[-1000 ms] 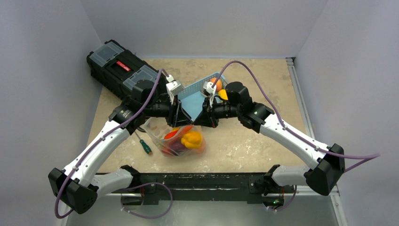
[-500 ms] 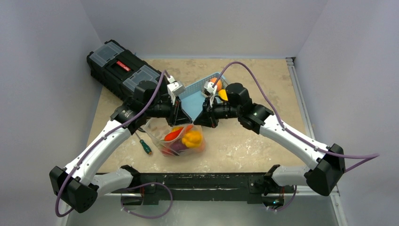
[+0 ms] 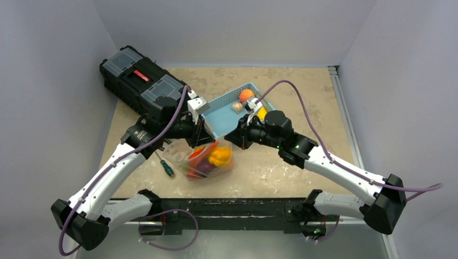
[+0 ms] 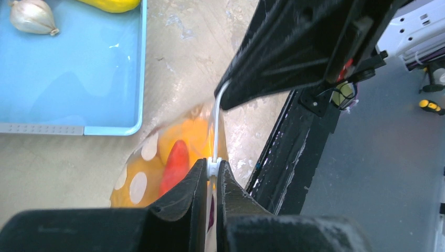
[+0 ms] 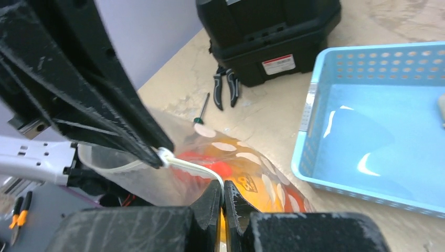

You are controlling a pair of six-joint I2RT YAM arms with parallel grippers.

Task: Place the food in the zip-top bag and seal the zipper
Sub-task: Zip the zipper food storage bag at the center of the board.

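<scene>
The clear zip-top bag [image 3: 208, 161] lies on the table holding food: a yellow pepper [image 3: 220, 157], a red piece [image 3: 201, 153] and a purple piece. My left gripper [image 3: 201, 141] [image 4: 212, 167] is shut on the white slider of the zipper [image 4: 216, 126]. My right gripper [image 3: 231, 139] [image 5: 222, 185] is shut on the same zipper [image 5: 194, 167] a short way along. The strip stretches taut between the two grippers above the bag's mouth. More food sits in the blue basket [image 3: 224, 116]: an orange fruit [image 3: 247, 94], a pale bulb [image 3: 237, 107] [image 4: 32, 16] and a yellow piece [image 3: 262, 112].
A black toolbox [image 3: 141, 81] [image 5: 267, 31] stands at the back left. A green-handled screwdriver [image 3: 166, 166] [image 5: 202, 107] lies left of the bag, with pliers [image 5: 225, 86] next to the toolbox. Grey walls close in both sides.
My left jaws have closed on the zipper's slider. The right arm has shifted a little toward the near right, uncovering more of the basket's contents. The bag has shifted slightly.
</scene>
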